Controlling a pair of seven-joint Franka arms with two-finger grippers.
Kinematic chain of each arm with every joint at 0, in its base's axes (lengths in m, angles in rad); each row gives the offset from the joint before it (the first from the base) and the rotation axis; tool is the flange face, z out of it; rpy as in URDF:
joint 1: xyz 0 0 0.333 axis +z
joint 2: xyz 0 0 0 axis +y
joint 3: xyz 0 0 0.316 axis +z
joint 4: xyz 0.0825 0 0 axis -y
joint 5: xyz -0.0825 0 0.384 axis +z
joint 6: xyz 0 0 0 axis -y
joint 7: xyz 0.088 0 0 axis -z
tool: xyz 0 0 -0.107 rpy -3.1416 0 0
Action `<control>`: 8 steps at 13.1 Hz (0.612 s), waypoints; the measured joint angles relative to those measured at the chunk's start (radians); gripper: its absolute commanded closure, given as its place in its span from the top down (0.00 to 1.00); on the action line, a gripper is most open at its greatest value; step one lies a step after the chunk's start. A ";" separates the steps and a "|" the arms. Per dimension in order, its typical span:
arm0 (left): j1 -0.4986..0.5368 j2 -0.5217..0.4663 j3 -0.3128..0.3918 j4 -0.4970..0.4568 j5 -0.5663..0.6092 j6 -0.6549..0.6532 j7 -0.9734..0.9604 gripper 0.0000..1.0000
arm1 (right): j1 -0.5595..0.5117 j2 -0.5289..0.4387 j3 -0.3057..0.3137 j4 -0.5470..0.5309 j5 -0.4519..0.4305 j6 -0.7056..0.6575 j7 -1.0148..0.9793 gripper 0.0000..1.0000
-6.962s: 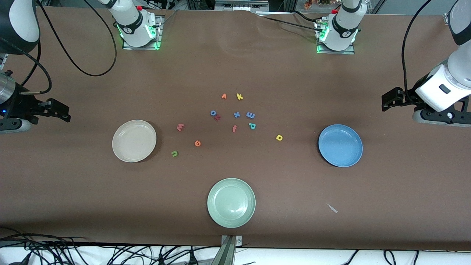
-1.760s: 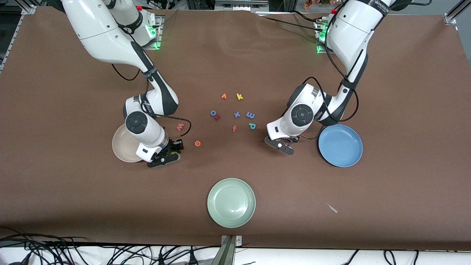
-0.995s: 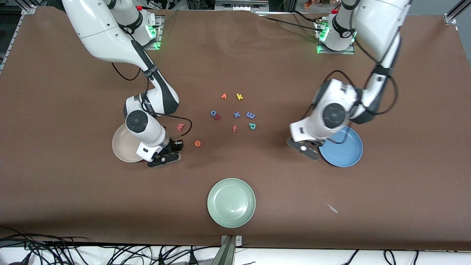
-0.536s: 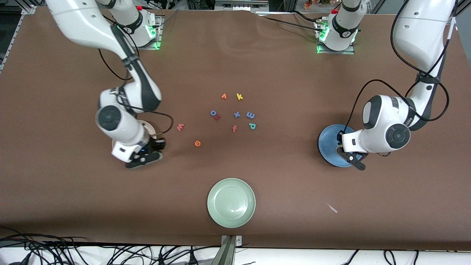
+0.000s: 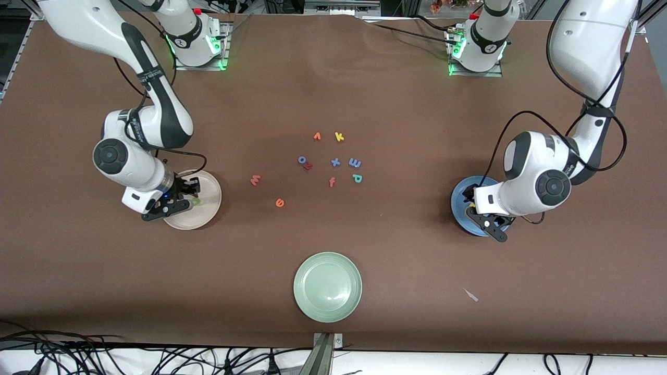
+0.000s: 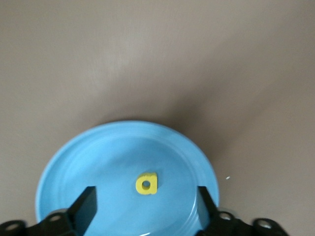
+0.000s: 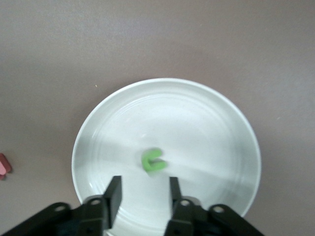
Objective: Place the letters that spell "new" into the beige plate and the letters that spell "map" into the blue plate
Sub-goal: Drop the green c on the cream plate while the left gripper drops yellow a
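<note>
Yellow a (image 6: 146, 183) now in blue plate (image 6: 74, 157) (green n (image 7: 153, 162) in beige plate (image 7: 216, 132)).

Glossy sheen on the blue plate (image 6: 74, 162) and the beige plate (image 7: 216, 128); matt foam yellow a (image 6: 146, 184); dull, paper-like brown table cover (image 5: 365, 78).

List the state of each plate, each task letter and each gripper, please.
beige plate: holds green n
blue plate: holds yellow a
green plate: nothing in it
red w, orange e, blue m, teal p: on the table
left gripper: open over blue plate
right gripper: open over beige plate
</note>
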 measured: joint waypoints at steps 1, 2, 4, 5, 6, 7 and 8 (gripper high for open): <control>-0.003 -0.015 -0.015 0.005 0.000 -0.001 -0.018 1.00 | 0.011 0.000 0.001 0.000 0.000 0.003 0.029 0.59; -0.006 -0.024 -0.030 0.013 0.000 -0.001 -0.046 1.00 | 0.028 -0.001 0.003 0.001 0.000 0.008 0.062 0.59; -0.010 -0.026 -0.066 0.024 0.000 -0.001 -0.122 1.00 | 0.080 -0.001 0.005 0.018 0.000 0.014 0.155 0.59; -0.017 -0.025 -0.076 0.024 0.000 -0.002 -0.173 1.00 | 0.111 0.004 0.006 0.033 0.000 0.014 0.213 0.59; -0.030 -0.019 -0.084 0.023 0.000 -0.005 -0.219 1.00 | 0.139 0.015 0.007 0.053 0.000 0.014 0.266 0.59; -0.051 -0.006 -0.089 0.019 0.000 -0.007 -0.266 1.00 | 0.165 0.032 0.008 0.078 0.000 0.014 0.317 0.60; -0.079 0.013 -0.092 0.019 0.000 -0.007 -0.330 1.00 | 0.189 0.056 0.008 0.106 0.000 0.014 0.366 0.60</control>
